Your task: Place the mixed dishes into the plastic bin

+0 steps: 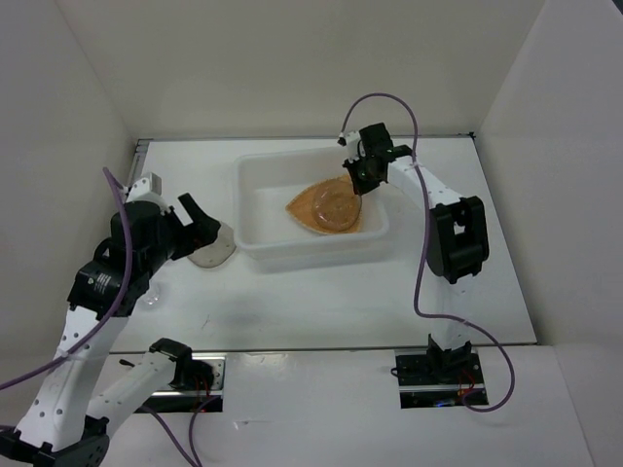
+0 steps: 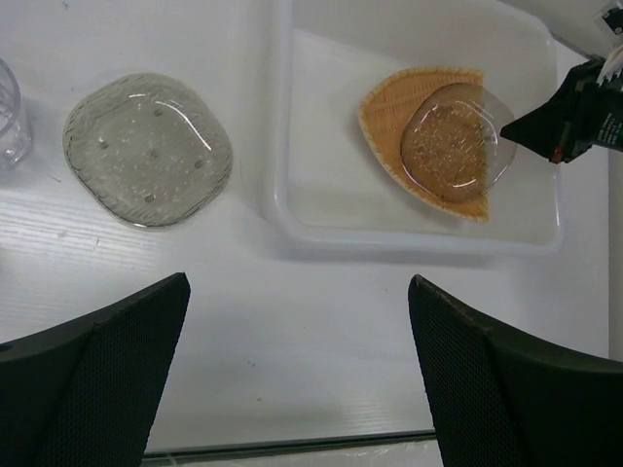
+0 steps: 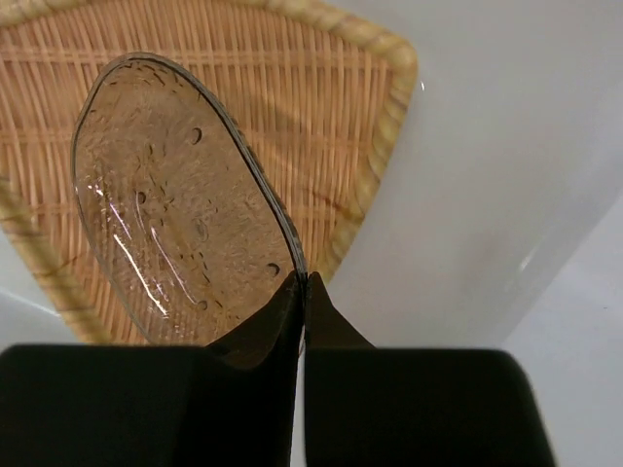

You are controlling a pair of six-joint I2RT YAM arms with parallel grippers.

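Mixed dishes: an orange plate and one small plate are in the plastic bin; a second small plate lies flat on the table just left of the bin.
Orange plate: right half of the bin, pointed tip toward the bin's left wall, straight edge along its right wall.
Small plate in bin: over the orange plate, reaching from its gripped rim toward the bin's left wall; contact cannot be told.
Right gripper: pinched tight on that plate's rim, by the bin's right wall.
Left gripper: jaws wide, holding nothing, outside the bin's left side.
Clear cup: farther left of the bin.
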